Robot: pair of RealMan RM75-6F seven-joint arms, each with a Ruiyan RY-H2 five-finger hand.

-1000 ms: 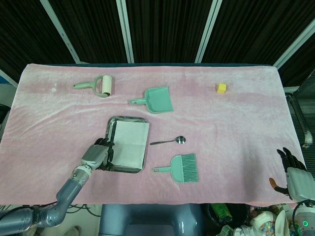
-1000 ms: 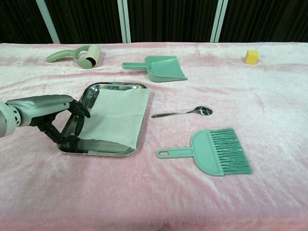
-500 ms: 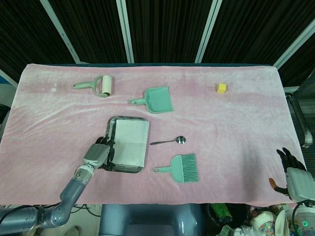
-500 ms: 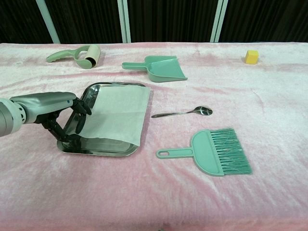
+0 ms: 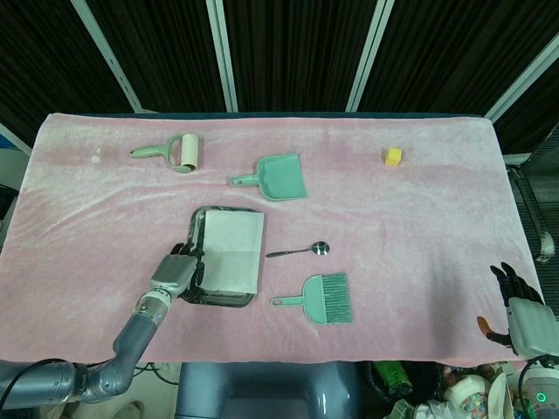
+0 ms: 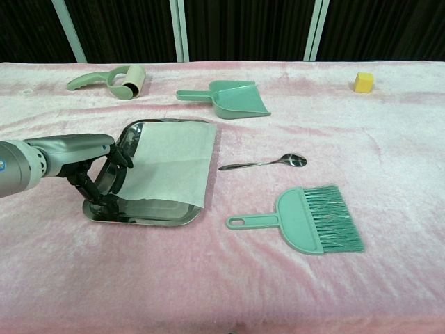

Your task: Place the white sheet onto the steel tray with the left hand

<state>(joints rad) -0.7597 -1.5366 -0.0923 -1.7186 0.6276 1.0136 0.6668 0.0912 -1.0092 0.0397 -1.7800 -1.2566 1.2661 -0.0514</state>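
Pink cloth, white sheet on steel tray, left hand fingers spread at tray's left edge, right hand spread

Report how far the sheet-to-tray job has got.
Done: the white sheet lies on the steel tray, its right edge just over the rim. In hand: the left hand sits at the tray's left edge, fingers curled over the rim by the sheet; whether it grips the sheet is unclear. Left: let go and draw clear. The right hand idles at the table's corner, fingers apart.
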